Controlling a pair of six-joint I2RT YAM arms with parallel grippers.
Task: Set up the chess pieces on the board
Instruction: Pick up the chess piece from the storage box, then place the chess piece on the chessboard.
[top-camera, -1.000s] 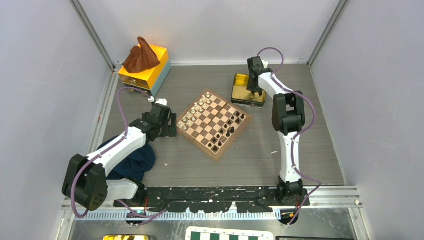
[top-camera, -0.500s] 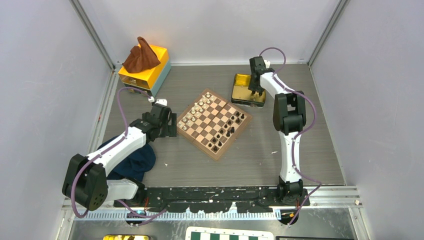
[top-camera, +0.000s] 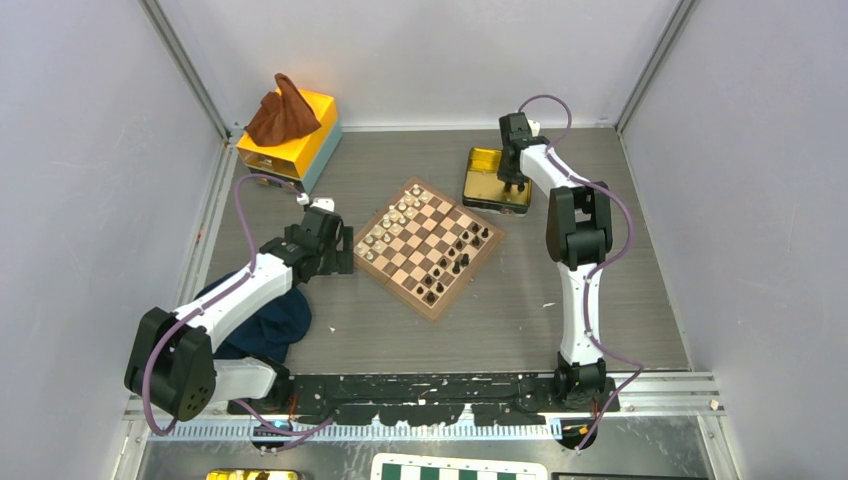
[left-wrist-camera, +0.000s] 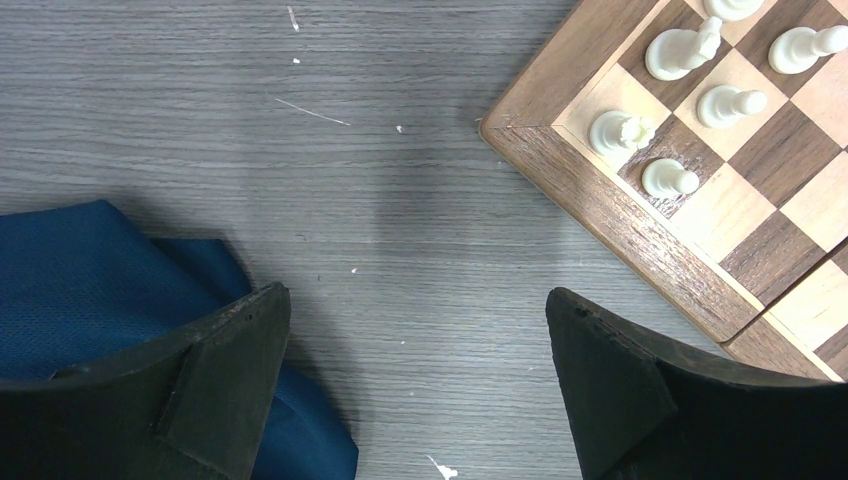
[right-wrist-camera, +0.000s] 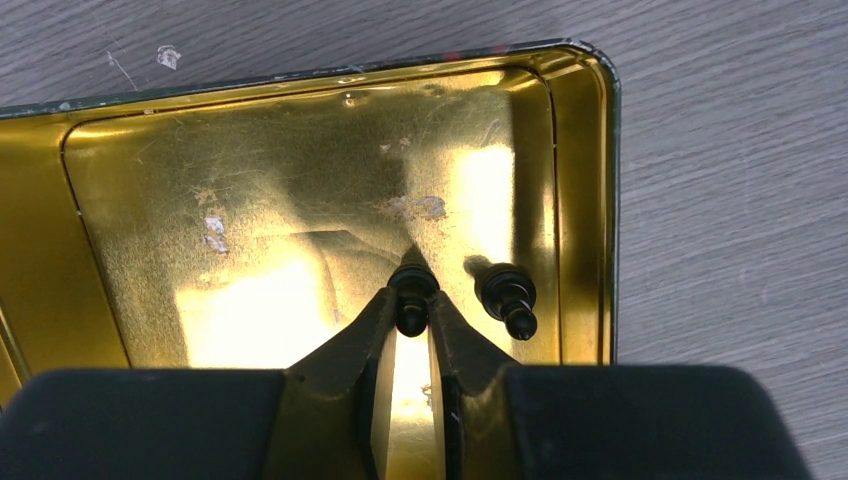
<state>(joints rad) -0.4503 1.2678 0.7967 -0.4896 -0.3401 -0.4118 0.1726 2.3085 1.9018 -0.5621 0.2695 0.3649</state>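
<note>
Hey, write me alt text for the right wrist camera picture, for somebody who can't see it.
The right hand pinches a tiny black chess piece between its two dark fingers inside a shiny gold tin. A second black piece lies just to its right on the tin's floor, apart from the fingers. The tin sits on a grey wood-grain table.

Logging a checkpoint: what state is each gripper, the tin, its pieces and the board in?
Right gripper, shut on pinched black piece.
Left gripper, open, empty.
Gold tin, open.
Loose black piece, free in the tin.
Board, pieces standing along two sides.
</note>
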